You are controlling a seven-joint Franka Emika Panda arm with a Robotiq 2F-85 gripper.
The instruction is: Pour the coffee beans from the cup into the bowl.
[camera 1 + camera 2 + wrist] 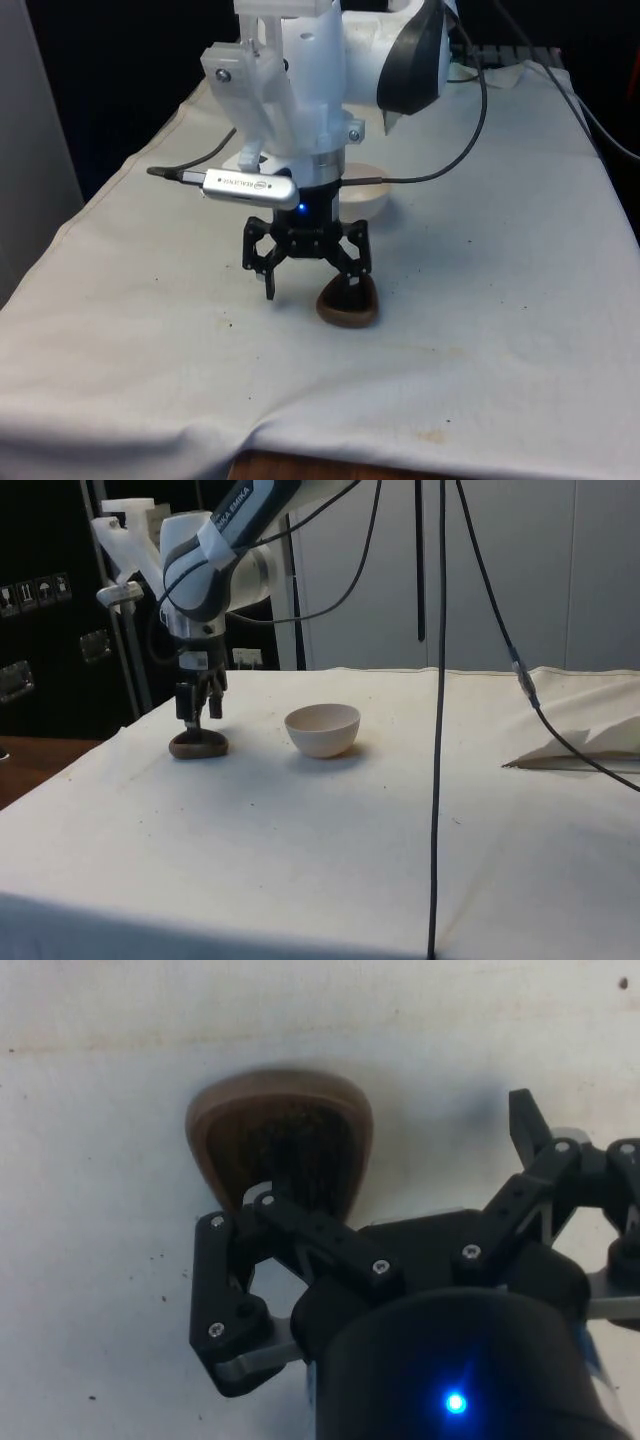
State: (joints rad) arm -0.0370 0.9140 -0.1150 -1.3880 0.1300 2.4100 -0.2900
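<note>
White-clothed table point(480, 300). White bowl point(322, 729) sits well apart from its edges, upright. Gripper point(310, 285) near bowl, fingers spread wide, one finger dipping inside the brown cup point(348, 303), other outside it. Cup on cloth beside bowl, apart.

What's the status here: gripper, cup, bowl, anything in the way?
Gripper open, one finger inside the brown cup. Cup on the cloth, not lifted. White bowl stands apart beside it. Nothing between them.
</note>
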